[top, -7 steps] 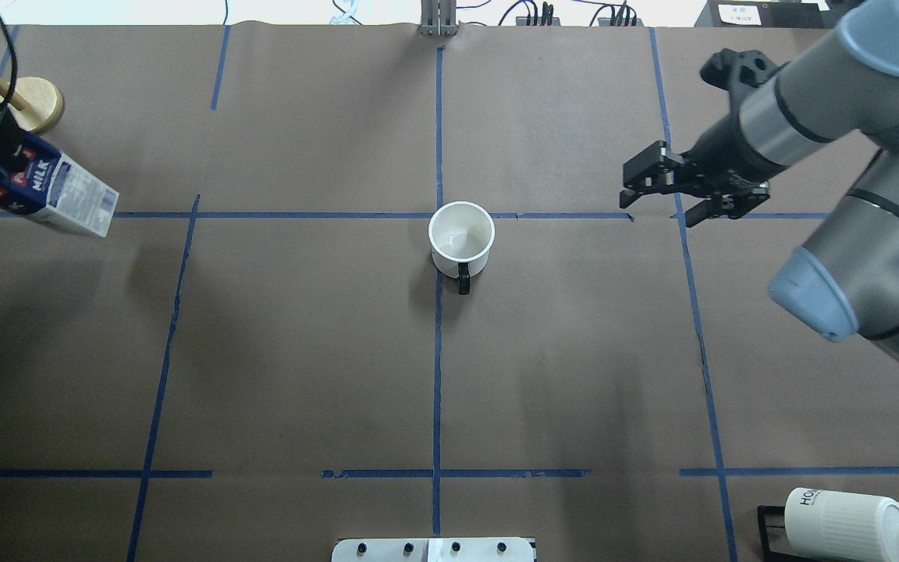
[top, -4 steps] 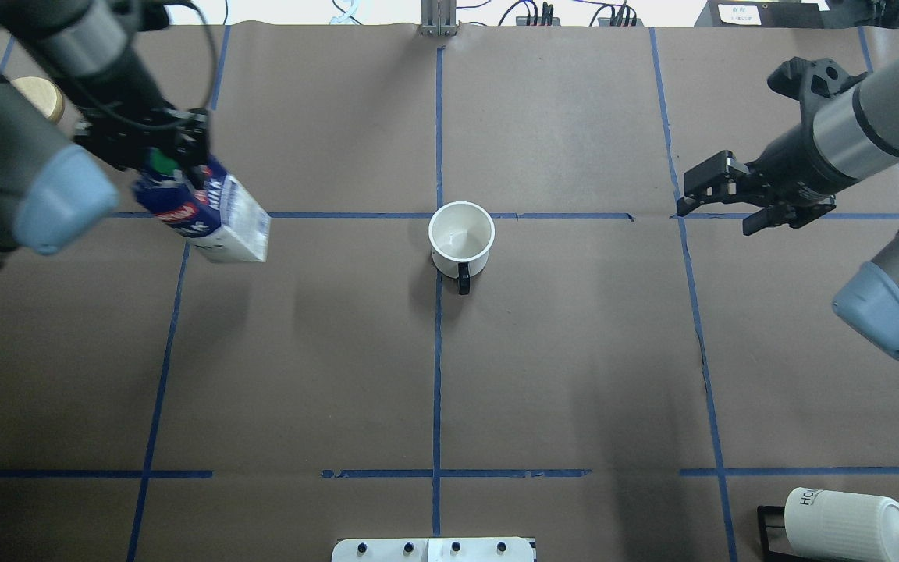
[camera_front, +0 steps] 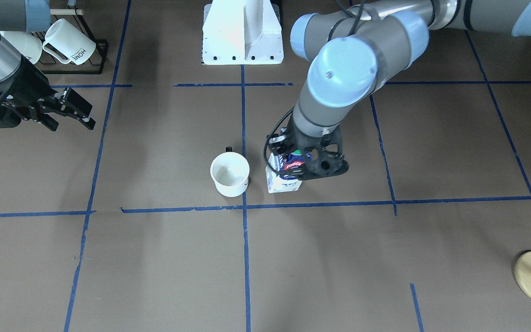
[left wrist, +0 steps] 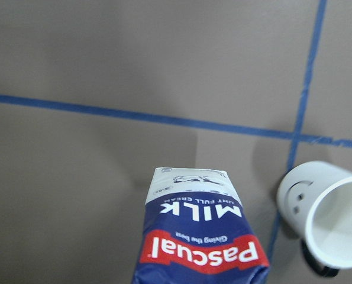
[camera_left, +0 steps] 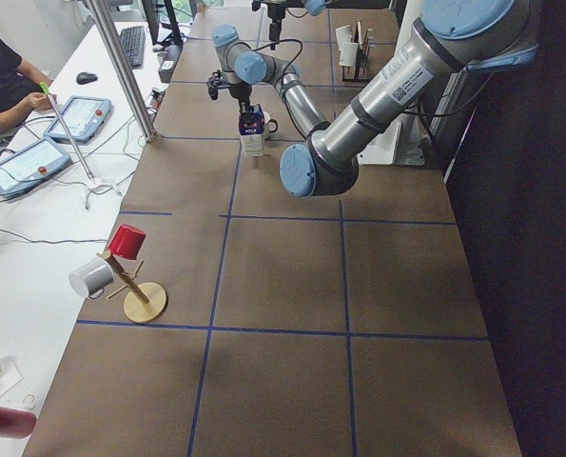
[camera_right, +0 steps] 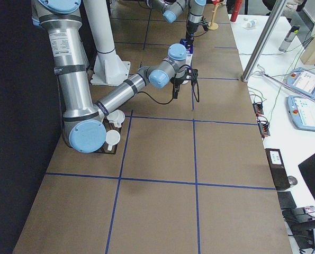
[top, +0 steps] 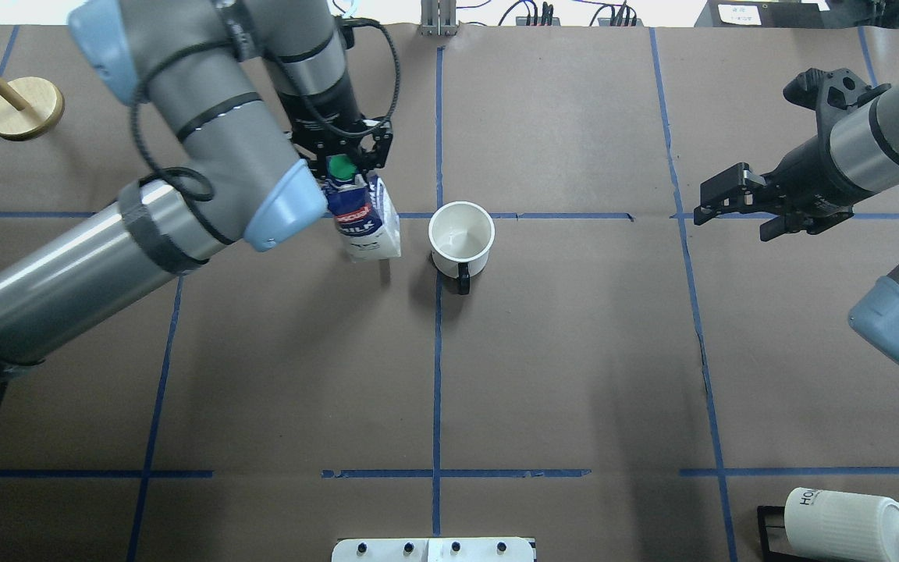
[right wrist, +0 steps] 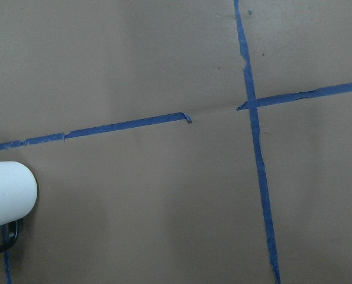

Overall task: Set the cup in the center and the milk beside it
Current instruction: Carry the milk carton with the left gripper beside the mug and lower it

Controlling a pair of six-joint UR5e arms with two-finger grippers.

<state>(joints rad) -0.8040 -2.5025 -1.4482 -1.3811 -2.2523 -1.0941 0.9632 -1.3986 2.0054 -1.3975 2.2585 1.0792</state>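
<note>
The white cup point(top: 461, 234) stands upright at the crossing of blue tape lines point(camera_front: 244, 207), handle toward the robot. It also shows in the front view point(camera_front: 230, 174) and in the left wrist view point(left wrist: 323, 213), where its smiley face is visible. My left gripper point(top: 344, 165) is shut on the top of the blue and white milk carton point(top: 365, 226), which it is still carrying through the air close beside the cup on the robot's left point(camera_front: 284, 179). My right gripper point(top: 730, 221) is open and empty, far to the right of the cup.
A black rack with ribbed "HOME" mugs point(top: 840, 523) sits at the near right corner. A wooden stand point(top: 24, 105) is at the far left. The robot's white base point(camera_front: 242, 32) is at the near edge. Operators' desks line the far side.
My left arm has carried the milk carton from the far left edge rightward to just beside the cup. My right gripper has drawn back to the right, away from the cup.
</note>
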